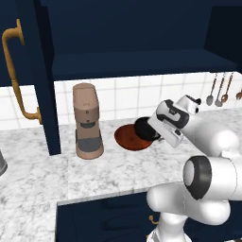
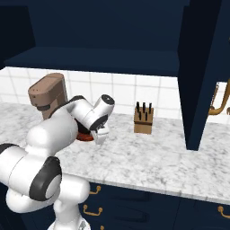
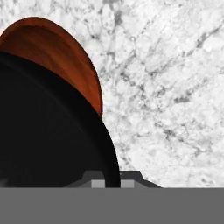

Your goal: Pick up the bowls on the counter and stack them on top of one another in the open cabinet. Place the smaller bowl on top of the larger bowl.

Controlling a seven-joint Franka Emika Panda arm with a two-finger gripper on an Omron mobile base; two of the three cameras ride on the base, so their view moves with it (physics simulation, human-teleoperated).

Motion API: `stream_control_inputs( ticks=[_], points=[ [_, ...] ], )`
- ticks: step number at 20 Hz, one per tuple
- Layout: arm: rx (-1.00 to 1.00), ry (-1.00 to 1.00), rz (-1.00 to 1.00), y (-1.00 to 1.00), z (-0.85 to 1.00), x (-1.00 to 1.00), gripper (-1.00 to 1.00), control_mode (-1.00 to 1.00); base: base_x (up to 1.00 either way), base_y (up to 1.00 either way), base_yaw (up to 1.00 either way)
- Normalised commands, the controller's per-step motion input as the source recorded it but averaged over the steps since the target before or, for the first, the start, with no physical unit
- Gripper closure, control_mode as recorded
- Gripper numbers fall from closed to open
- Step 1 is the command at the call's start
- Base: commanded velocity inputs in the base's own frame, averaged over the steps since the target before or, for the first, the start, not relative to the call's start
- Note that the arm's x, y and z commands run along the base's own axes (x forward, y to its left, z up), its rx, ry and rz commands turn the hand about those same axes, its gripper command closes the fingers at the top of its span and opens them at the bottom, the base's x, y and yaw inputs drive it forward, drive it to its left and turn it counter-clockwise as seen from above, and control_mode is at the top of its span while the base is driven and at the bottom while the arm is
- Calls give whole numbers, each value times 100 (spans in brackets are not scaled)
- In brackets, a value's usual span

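Hand view: tool (image 3: 109, 183) pinching rim of small black bowl (image 3: 48, 131), at 3 o'clock over big brown bowl (image 3: 57, 57) on bench (image 3: 166, 87). Move it over brown bowl, set it down inside, then up to cabinet shelf (image 1: 142, 64).

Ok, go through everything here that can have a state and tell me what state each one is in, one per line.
Gripper: shut on the black bowl's rim.
Black bowl: held, tilted, overlapping the brown bowl.
Brown bowl: on the counter, not yet in the cabinet.
Cabinet: door open, shelf bare.
Knife block: upright, knives in it.
Coffee machine: upright on the counter.
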Motion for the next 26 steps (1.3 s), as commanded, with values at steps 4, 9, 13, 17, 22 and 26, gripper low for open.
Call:
stream_control_inputs(
  ticks=[4,9,13,17,22,26],
  points=[
    [0,0,0,16,-23,29,100,-100,0,0,0],
    [0,0,0,25,-13,45,100,-100,0,0,0],
    [0,5,0,22,-19,47,100,-100,0,0,0],
    [-3,12,0,11,-41,33,100,-100,0,0,0],
    [0,4,0,4,-21,37,-100,-100,0,0,0],
    [0,0,0,0,0,20,-100,-100,0,0,0]
  ],
)
